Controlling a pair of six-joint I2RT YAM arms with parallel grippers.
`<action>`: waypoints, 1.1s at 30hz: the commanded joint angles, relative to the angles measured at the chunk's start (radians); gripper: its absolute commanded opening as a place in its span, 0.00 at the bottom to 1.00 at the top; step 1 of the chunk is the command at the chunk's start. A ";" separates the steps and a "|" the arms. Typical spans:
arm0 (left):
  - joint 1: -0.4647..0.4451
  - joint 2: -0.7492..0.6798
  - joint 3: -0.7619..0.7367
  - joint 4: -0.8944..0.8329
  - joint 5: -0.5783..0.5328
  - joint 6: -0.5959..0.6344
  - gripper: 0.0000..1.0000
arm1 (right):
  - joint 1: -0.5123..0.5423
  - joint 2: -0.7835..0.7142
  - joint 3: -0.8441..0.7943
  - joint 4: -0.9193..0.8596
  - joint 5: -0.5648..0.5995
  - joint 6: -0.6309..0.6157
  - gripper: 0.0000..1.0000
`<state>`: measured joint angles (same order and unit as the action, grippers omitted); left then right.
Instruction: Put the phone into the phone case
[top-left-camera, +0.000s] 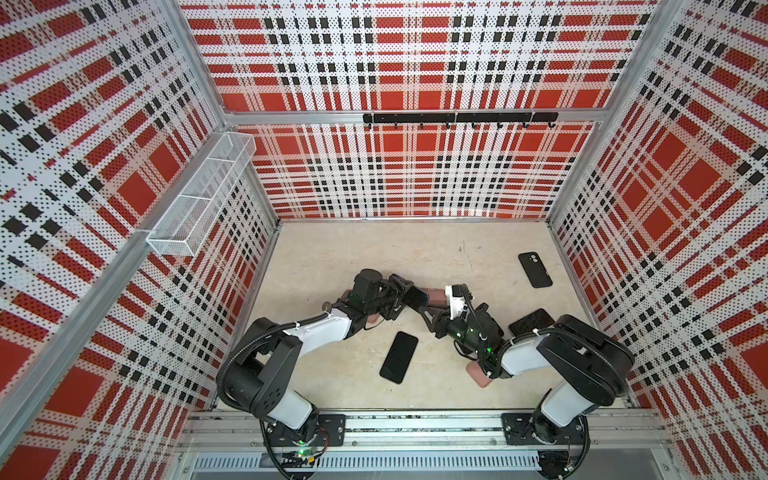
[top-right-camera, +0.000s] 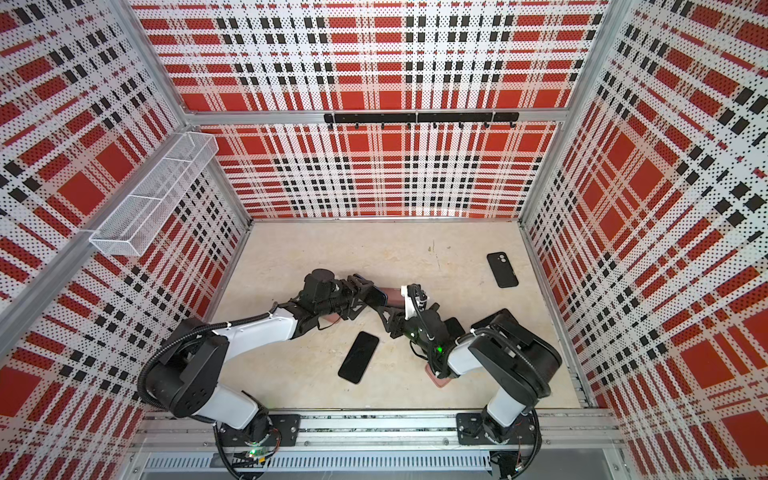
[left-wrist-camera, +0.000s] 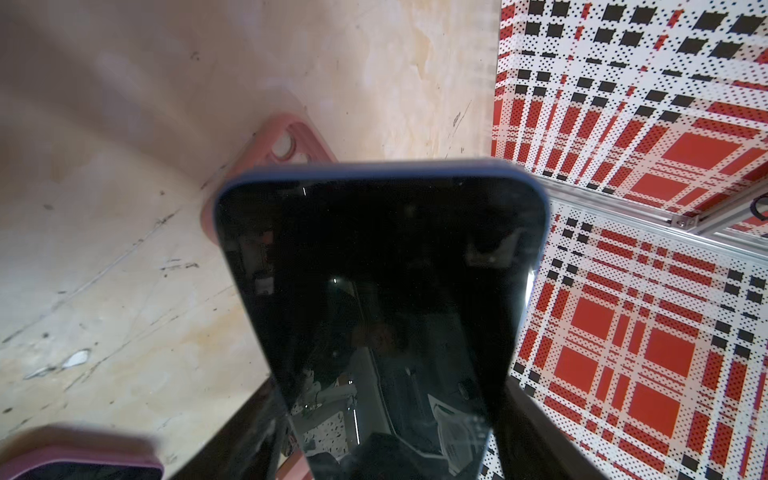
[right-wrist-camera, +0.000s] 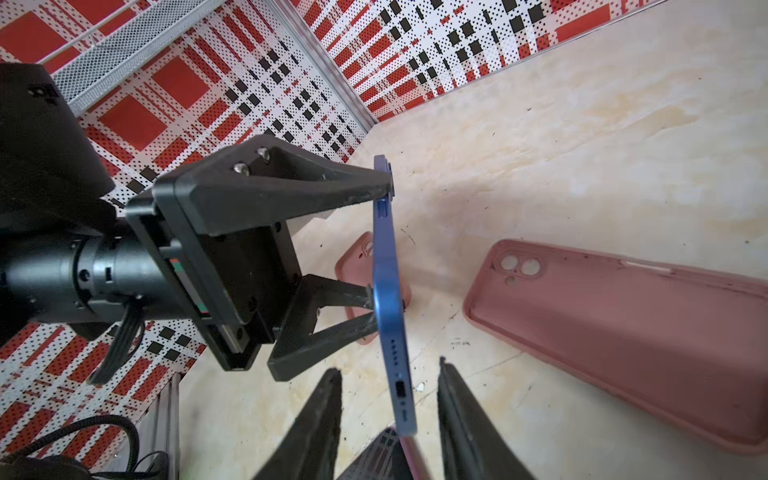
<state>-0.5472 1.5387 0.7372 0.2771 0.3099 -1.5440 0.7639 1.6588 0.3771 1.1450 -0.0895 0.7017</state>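
Reaching from 7 o'clock base toward centre of beige tabletop (top-left-camera: 332, 270), left arm lies low, forearm near level; left gripper (right-wrist-camera: 376, 245) pinches blue-framed black-screen phone (left-wrist-camera: 382, 291) across its long edges. Right arm reaches in from 5 o'clock; right gripper (right-wrist-camera: 386, 415) straddles phone's port end, fingers (right-wrist-camera: 320, 419) spread, gap each side, no contact. Phone held clear of tabletop, screen dark, blue frame showing port and speaker holes. Pink silicone phone case (right-wrist-camera: 623, 332) lies flat, open side up, at phone's 3 o'clock in both top views.
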 joint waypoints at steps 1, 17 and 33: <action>-0.013 0.001 -0.001 0.079 0.010 -0.012 0.00 | 0.009 0.061 0.021 0.141 -0.032 0.001 0.38; -0.049 0.008 0.005 0.082 0.019 0.008 0.00 | -0.025 0.110 0.002 0.245 -0.090 0.023 0.05; 0.000 -0.108 0.171 -0.272 -0.115 0.480 0.98 | -0.122 -0.273 0.036 -0.430 -0.051 -0.047 0.00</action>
<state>-0.5774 1.4700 0.8238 0.1371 0.2600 -1.2865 0.6834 1.4944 0.3927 0.9257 -0.1574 0.6685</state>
